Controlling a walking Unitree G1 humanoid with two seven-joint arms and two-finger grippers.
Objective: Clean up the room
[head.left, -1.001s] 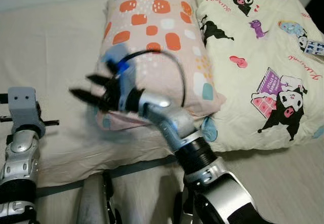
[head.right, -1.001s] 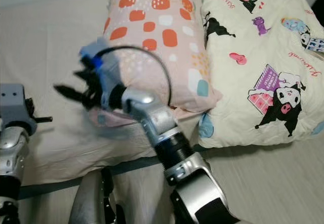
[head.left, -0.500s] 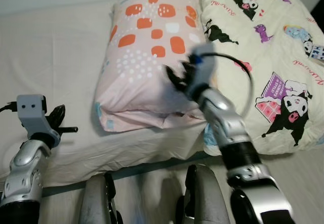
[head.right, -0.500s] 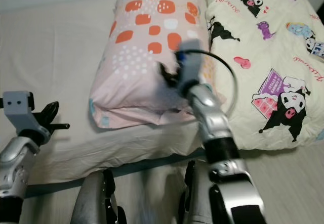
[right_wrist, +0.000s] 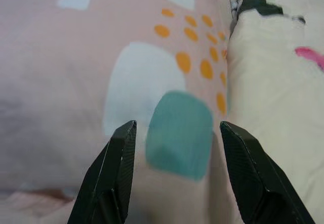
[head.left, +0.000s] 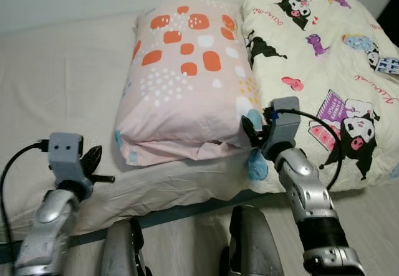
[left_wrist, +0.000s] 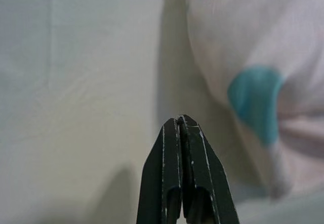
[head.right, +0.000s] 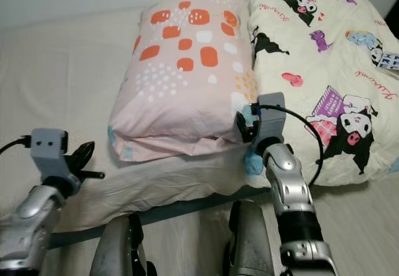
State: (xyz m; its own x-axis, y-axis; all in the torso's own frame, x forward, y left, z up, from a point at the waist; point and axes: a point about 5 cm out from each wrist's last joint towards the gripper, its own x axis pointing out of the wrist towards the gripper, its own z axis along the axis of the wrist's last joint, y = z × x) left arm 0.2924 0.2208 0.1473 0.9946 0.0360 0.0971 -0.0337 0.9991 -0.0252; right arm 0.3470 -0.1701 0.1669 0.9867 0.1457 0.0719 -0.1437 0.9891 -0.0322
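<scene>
A pink pillow (head.left: pixel 187 83) with orange patches lies on the bed, close beside a cream cartoon-print pillow (head.left: pixel 324 58) on its right. My right gripper (head.left: pixel 248 133) is at the pink pillow's near right corner, in the seam between the two pillows. In the right wrist view its fingers (right_wrist: pixel 109 183) stand open, straddling a teal patch of the pink pillow (right_wrist: pixel 179 133) without closing on it. My left gripper (head.left: pixel 96 167) hovers over the sheet just left of the pink pillow's near left corner, its fingers (left_wrist: pixel 179 148) shut on nothing.
The cream bed sheet (head.left: pixel 62 89) spreads wide to the left of the pillows. The bed's near edge (head.left: pixel 187 204) runs just below both grippers, with my own legs (head.left: pixel 249 245) in front of it. A dark object (head.left: pixel 393 8) sits at the far right.
My right arm swung from the pink pillow's left side across it to its near right corner. My left arm moved right, toward the pillow's near left corner.
</scene>
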